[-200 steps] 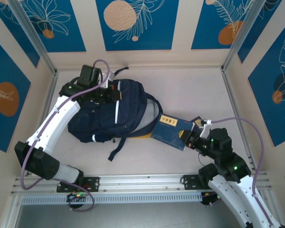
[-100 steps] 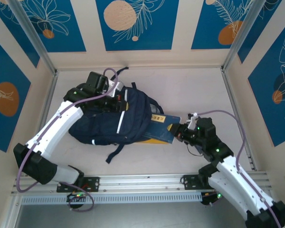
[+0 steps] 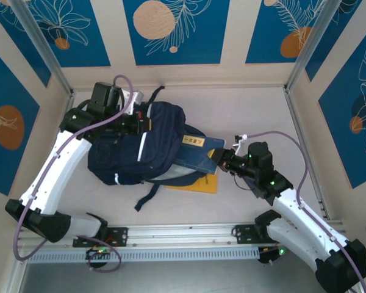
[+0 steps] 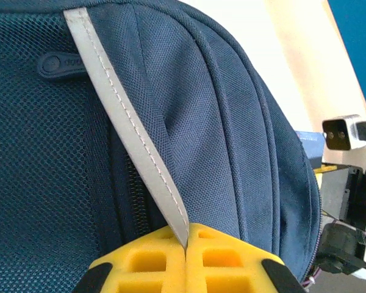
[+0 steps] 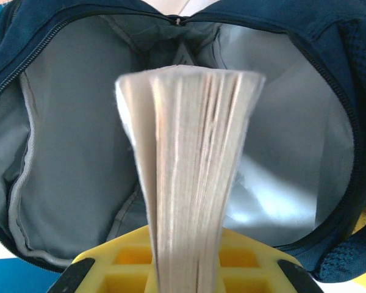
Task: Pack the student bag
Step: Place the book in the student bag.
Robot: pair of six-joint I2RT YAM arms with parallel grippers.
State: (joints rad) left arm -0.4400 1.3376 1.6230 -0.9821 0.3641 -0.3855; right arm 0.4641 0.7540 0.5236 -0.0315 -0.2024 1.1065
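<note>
The student bag (image 3: pixel 143 152), dark navy with thin white stripes, lies at the left middle of the table, its mouth facing right. My left gripper (image 3: pixel 147 124) is shut on a grey stripe (image 4: pixel 131 131) at the bag's top and holds the fabric (image 4: pixel 232 122) up; its yellow fingers (image 4: pixel 232 259) meet on the stripe. My right gripper (image 3: pixel 223 160) is shut on a navy book (image 3: pixel 197 152), whose far end lies inside the bag's mouth. The book's page edges (image 5: pixel 189 146) stand between my right gripper (image 5: pixel 186 274) fingers, facing the open grey lining (image 5: pixel 67 140).
A flat yellow item (image 3: pixel 198 185) lies under the bag's right edge. A dark shoulder strap (image 3: pixel 147 195) trails toward the front rail (image 3: pixel 171 235). Patterned walls close in the back and both sides. The right arm's camera (image 4: pixel 348 131) sits just past the bag.
My right gripper has carried the book leftwards, from beside the bag into its mouth. My left gripper has shifted with the bag's top, first right, then back to the left.
</note>
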